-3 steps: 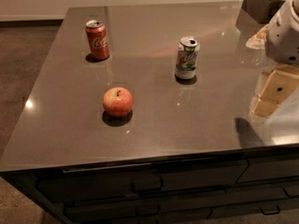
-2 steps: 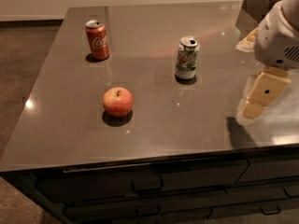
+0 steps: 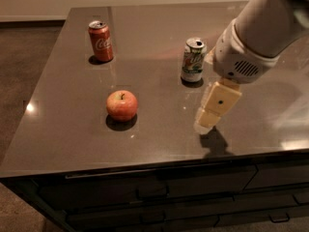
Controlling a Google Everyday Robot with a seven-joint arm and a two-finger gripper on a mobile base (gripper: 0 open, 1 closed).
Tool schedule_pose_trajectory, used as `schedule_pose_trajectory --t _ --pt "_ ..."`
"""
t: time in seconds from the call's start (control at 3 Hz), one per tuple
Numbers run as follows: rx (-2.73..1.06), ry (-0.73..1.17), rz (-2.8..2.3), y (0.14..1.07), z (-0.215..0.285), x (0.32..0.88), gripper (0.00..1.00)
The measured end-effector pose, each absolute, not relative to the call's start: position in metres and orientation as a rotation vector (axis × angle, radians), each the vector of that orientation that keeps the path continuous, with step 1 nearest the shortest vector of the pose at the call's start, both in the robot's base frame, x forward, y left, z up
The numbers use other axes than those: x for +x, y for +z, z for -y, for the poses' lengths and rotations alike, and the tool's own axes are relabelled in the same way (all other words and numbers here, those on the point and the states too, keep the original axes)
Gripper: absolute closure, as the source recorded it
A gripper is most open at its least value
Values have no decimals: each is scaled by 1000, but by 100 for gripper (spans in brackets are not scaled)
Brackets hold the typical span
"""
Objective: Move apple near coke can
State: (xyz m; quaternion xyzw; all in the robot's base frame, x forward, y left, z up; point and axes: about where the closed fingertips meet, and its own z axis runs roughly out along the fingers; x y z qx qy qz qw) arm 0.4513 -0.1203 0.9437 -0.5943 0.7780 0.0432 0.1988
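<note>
The red-orange apple (image 3: 121, 105) sits on the dark countertop (image 3: 67, 110), left of centre and toward the front. The red coke can (image 3: 101, 41) stands upright at the back left, well behind the apple. My gripper (image 3: 205, 123) hangs from the white arm that reaches in from the upper right. It is low over the counter, well to the right of the apple and in front of the white-and-green can. It holds nothing that I can see.
A white-and-green soda can (image 3: 193, 60) stands upright at the centre back, just behind and left of the gripper. The counter's front edge runs along the bottom, with dark drawers (image 3: 159, 197) below it. The floor lies to the left.
The arm has swung in from the right edge toward the counter's middle, and the gripper has moved left and lower. The apple and both cans have not moved.
</note>
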Motion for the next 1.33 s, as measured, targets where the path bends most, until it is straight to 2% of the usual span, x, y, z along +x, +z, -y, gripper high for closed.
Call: schedule_pose_trajectory --t 1.33 --pt "-1860 439 -1906 886 -43 496 0"
